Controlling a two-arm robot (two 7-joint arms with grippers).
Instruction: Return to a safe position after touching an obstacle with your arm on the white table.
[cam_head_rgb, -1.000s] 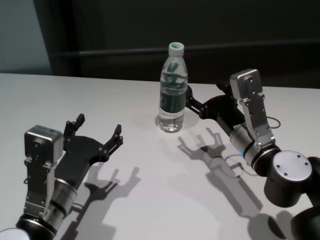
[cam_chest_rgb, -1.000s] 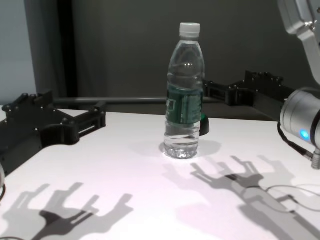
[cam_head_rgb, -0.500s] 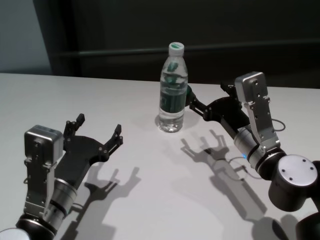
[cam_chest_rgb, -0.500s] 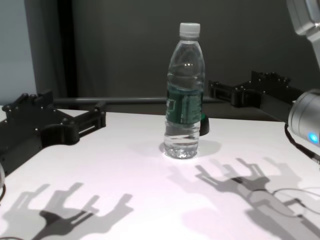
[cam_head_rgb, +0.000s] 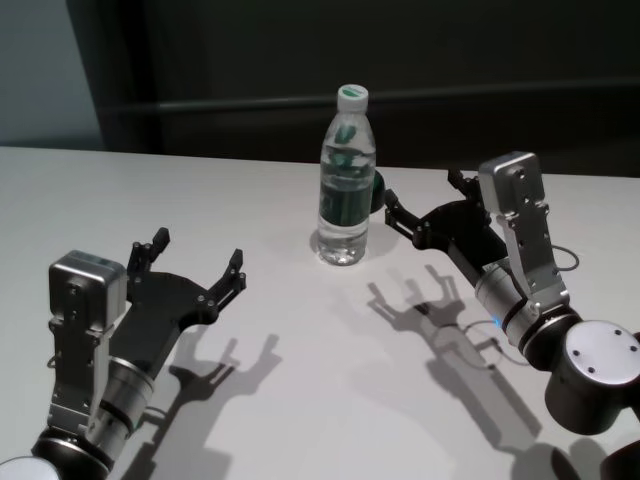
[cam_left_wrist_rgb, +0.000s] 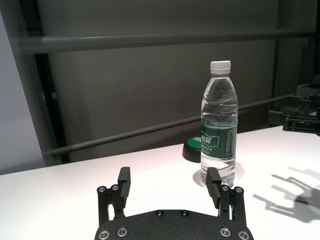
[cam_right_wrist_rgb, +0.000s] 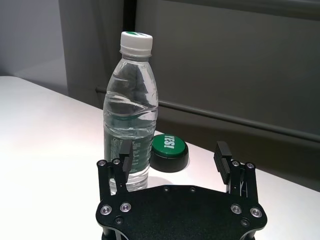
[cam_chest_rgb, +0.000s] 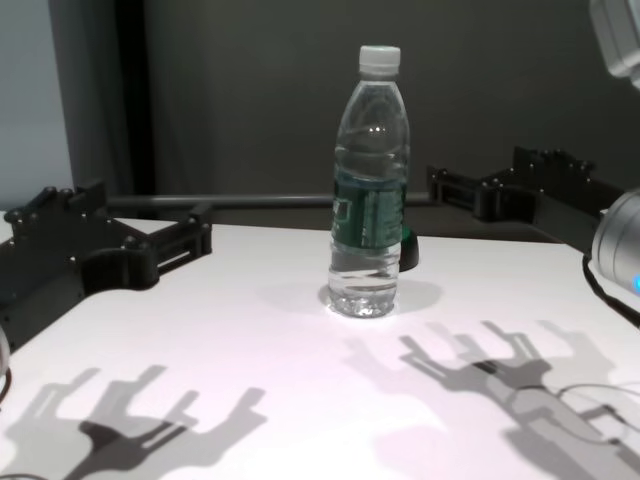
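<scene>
Bottle (cam_head_rgb: 346, 195) stands upright on the white table (cam_head_rgb: 300, 350), toward the far edge and roughly centred between the two arms. Clear plastic, white cap, dark green label band, water visible inside. Nothing is touching it.

Right gripper (cam_head_rgb: 424, 202) hangs above the table to the right of the bottle, fingers spread wide with nothing between them. In the head view the near fingertip sits just beside the bottle's label, with a small gap showing. The chest view shows the same gripper (cam_chest_rgb: 470, 187) off to the bottle's right, raised above the tabletop and clear of the plastic. In the right wrist view the fingers (cam_right_wrist_rgb: 124, 152) frame the bottle on one side, and the other finger is well apart from it.

Left gripper (cam_head_rgb: 197, 258) is at the near left of the table, well apart from the bottle, fingers wide and empty. The left wrist view shows its two fingertips (cam_left_wrist_rgb: 214, 181) pointing toward the bottle from a distance.

Small dark round puck with a green top (cam_right_wrist_rgb: 169, 151) lies on the table just behind the bottle, close to its base. White lettering on the top, not readable with confidence.

Both grippers cast hard shadows (cam_head_rgb: 440, 320) on the tabletop in front of them.
</scene>
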